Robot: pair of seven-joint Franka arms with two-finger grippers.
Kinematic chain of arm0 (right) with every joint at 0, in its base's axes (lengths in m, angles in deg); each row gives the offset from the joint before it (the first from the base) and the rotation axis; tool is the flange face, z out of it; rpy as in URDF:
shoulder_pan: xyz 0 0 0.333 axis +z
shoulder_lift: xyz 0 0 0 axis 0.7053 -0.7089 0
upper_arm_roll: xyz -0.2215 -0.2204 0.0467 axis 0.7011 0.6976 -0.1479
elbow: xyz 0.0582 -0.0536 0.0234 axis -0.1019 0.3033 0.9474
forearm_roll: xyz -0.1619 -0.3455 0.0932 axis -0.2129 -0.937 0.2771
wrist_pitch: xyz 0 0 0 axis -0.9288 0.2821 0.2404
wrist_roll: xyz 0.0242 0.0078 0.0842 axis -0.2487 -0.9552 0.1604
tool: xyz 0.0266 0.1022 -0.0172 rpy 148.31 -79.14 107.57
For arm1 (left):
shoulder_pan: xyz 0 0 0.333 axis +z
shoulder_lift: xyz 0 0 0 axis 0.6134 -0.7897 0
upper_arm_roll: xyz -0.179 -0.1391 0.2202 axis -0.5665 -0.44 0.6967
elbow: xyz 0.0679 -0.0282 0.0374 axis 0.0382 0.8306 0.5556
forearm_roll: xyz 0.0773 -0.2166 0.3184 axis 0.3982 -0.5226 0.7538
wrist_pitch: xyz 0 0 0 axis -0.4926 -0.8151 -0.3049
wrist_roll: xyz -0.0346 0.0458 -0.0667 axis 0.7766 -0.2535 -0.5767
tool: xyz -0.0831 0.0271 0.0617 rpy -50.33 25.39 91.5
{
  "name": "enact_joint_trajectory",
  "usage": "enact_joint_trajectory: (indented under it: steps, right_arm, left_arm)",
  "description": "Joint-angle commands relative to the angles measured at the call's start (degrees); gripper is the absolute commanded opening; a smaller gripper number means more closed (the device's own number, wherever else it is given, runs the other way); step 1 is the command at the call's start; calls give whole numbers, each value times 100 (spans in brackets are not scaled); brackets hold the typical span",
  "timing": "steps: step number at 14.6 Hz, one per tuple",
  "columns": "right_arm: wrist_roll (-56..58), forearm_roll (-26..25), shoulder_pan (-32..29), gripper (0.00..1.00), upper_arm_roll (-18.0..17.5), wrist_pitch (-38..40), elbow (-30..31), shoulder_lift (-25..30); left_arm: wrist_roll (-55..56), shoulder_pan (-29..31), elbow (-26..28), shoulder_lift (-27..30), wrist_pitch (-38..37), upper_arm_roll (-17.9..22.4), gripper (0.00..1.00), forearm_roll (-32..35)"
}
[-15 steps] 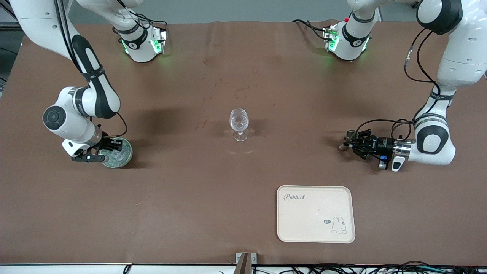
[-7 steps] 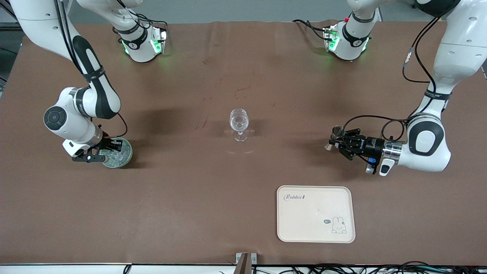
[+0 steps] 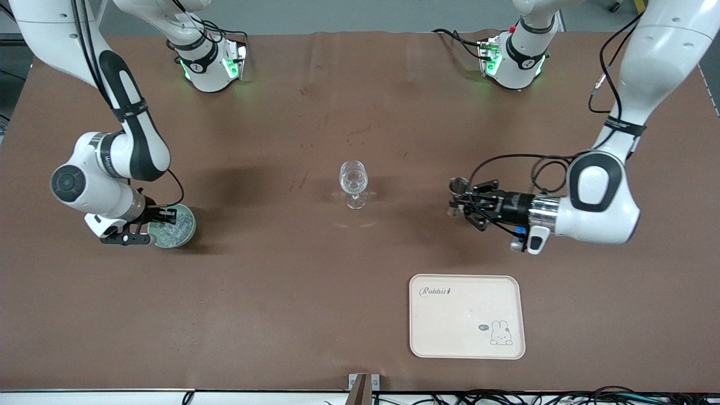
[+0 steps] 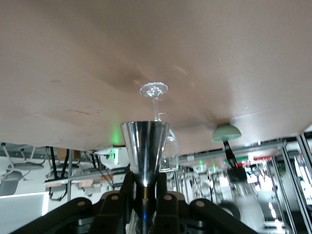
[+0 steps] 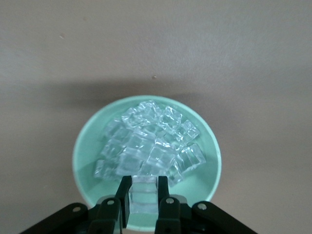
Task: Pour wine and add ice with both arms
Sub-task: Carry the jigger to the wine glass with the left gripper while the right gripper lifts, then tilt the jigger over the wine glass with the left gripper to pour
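Brown cloth worktop | my left end effector pinches a shiny steel conical jigger, airborne beside the clear stemmed wine glass, toward my left arm's end | my right end effector pinches one clear ice cube in the mint-green round bowl, toward my right arm's end | step: carrying both in | next: tip the jigger steadily over the glass rim.

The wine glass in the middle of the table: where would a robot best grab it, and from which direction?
Probably by the thin stem. The wine glass stands upright on the brown cloth, with a round bowl on top and a flat foot. A level approach from the side suits it best; the bowl looks wide and slippery to pinch.
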Motion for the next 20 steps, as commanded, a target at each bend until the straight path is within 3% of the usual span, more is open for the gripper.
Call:
enact_joint_trajectory:
  steps: [1,4,9,13,17,20]
  right_arm:
    - [-17,139,14,0,-12,927,-604,376]
    - [-26,104,-38,0,-12,1701,-1253,728]
    - [-324,-54,-65,0,-12,2651,-2422,1106]
    - [-290,-46,-363,0,-99,3723,-3197,1379]
    - [-272,-55,-600,0,-73,4855,-3882,1529]
    - [-106,7,-846,0,-239,5078,-3946,1643]
  left_arm:
    - [692,-620,249,351,810,11,0,-87]
    - [1519,-1237,188,378,1533,20,0,-17]
    - [2267,-1818,187,493,2105,38,0,175]
    - [3426,-2108,91,475,2176,12,0,1334]
    - [3561,-2240,117,466,2168,20,0,1416]
    - [3569,-2284,108,466,2167,29,0,1424]
